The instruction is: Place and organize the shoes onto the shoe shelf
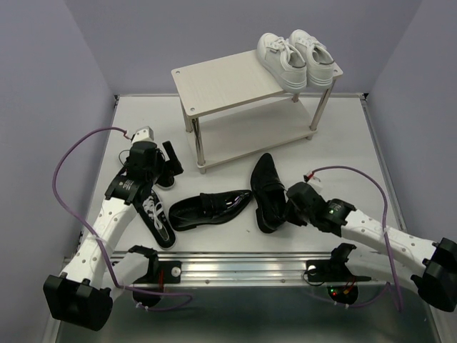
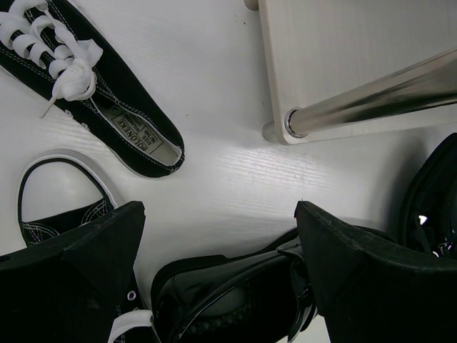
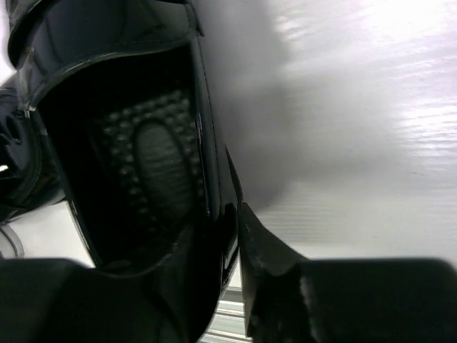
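The shoe shelf stands at the back with the pair of white sneakers on the right of its top board. Two glossy black loafers lie in front of it, the left one and the right one. My right gripper is shut on the heel wall of the right loafer, one finger inside and one outside. My left gripper is open and empty above the table, with the left loafer below it. Black canvas sneakers lie by it.
A silver shelf leg and the lower board are close to my left gripper. Purple cables loop beside both arms. A metal rail runs along the table's near edge. Grey walls enclose the table.
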